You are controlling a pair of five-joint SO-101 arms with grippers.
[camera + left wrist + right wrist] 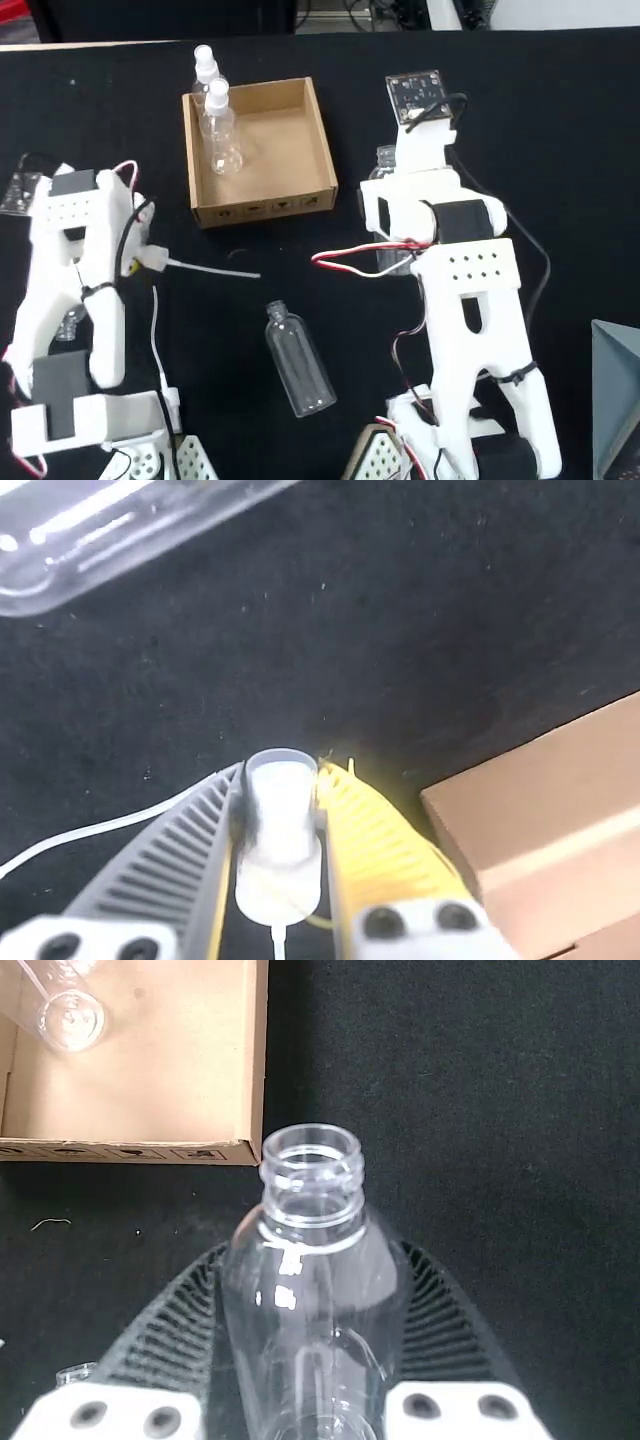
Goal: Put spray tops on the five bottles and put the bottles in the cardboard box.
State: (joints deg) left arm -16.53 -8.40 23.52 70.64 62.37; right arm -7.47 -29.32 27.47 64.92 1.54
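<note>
High view: brown cardboard box (265,208) far centre, holding two capped bottles (222,125); left wrist view: my left gripper (282,780) pinches the presumably light white plastic spray top (278,855) by its capped head; right wrist view: my right gripper (312,1260) clamps a probably slick, thin-walled clear bottle (310,1175) right of the box.

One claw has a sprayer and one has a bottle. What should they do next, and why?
Probably bring the left claw with its spray top over to the open bottle held by the right claw, tube first. That bottle's neck is bare, so it likely needs its top before going into the cardboard box.
</note>
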